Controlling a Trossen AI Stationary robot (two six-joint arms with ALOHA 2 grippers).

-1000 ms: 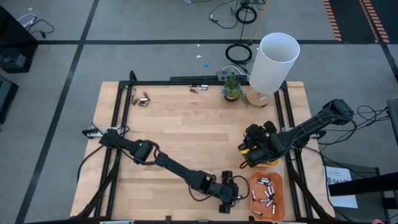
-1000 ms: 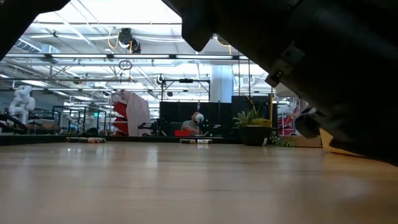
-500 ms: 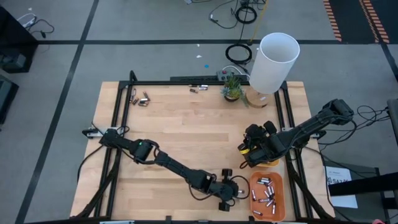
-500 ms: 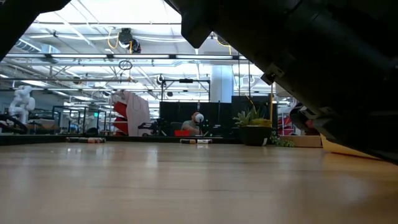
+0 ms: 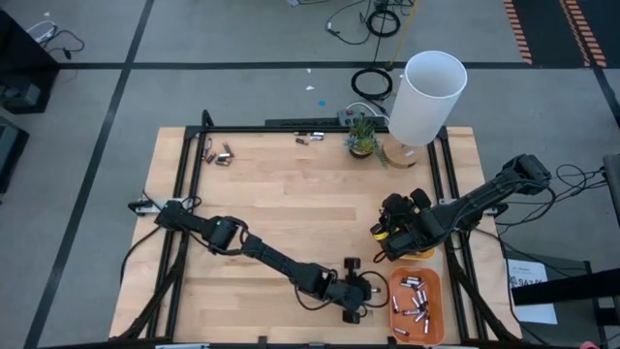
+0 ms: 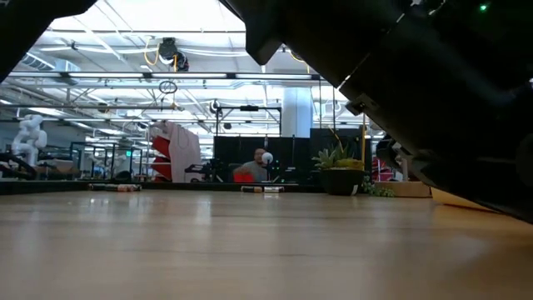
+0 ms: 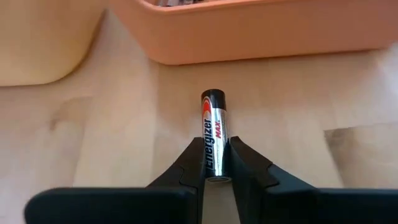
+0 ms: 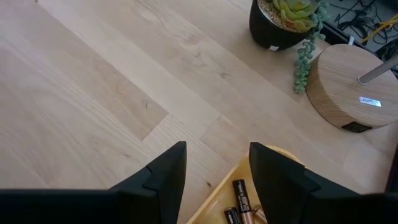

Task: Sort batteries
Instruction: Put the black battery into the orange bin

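Observation:
A silver battery (image 7: 214, 127) with a dark far end lies between the fingers of my left gripper (image 7: 216, 163), which is shut on it near the table's near edge, just left of the orange tray (image 5: 417, 302). That tray holds several batteries (image 5: 415, 301). My right gripper (image 8: 217, 168) hovers open above the yellow tray (image 8: 214, 202), which holds dark batteries (image 8: 239, 198). More batteries (image 5: 221, 153) lie loose at the table's far left, and others (image 5: 310, 139) at the far edge. My left gripper pinches the battery's near end (image 7: 216, 167) between its two fingers, one on each side of the cylinder. The fingers slant down from the table's left and lie along the battery, which sticks out ahead of them toward the orange tray (image 7: 249, 37). Whether it is off the wood, I cannot tell.
A small potted plant (image 5: 361, 141) and a white lamp (image 5: 426, 97) on a round wooden base (image 8: 348, 87) stand at the far right. A black frame (image 5: 184, 194) borders the table. Bare wood (image 5: 291, 204) spreads across the middle.
My left gripper has stayed beside the orange tray, turned a little at the wrist, and its fingers have closed on the silver battery. My right gripper has kept still.

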